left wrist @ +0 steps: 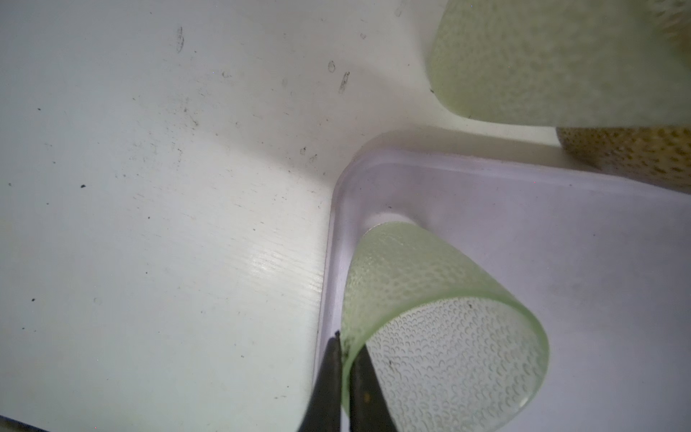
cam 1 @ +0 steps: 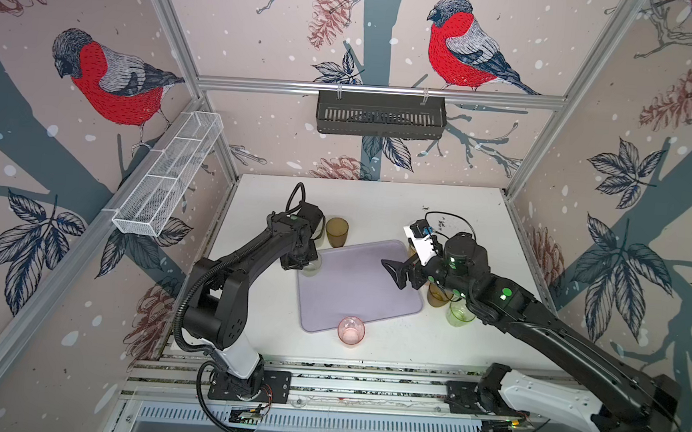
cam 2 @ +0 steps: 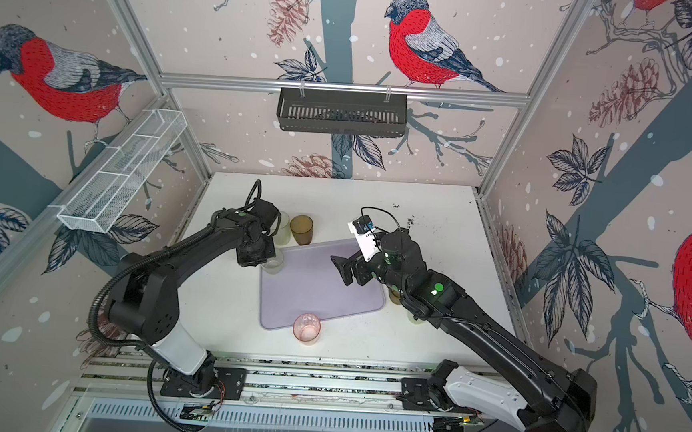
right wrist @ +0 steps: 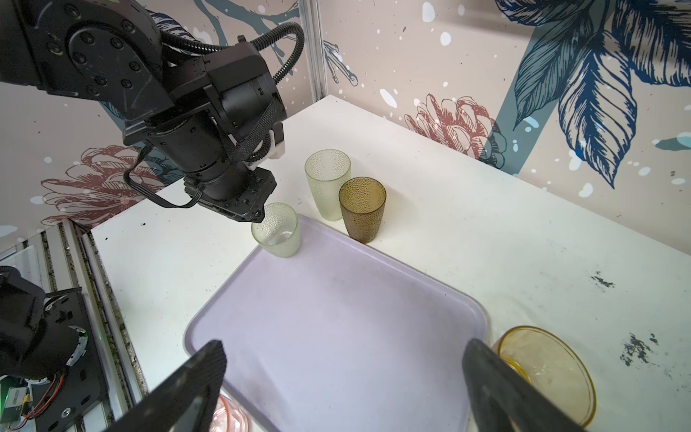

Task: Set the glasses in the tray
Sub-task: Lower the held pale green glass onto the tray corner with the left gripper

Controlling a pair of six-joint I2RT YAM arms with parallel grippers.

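in a top view, a pale green glass point(cam 1: 312, 269) stands upright in the tray point(cam 1: 355, 301) corner. left wrist: the left gripper point(left wrist: 344, 359) pinches its rim, likely steadying the set-down. right wrist: the right gripper point(right wrist: 344, 353) hangs wide, empty, over the tray, seemingly ready for another.

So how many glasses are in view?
7: short pale green glass in the tray corner, in the left hand; tall pale green glass and brown glass behind it; pink glass in front; yellow glass, amber glass, green glass to its right. Right arm may hide more.
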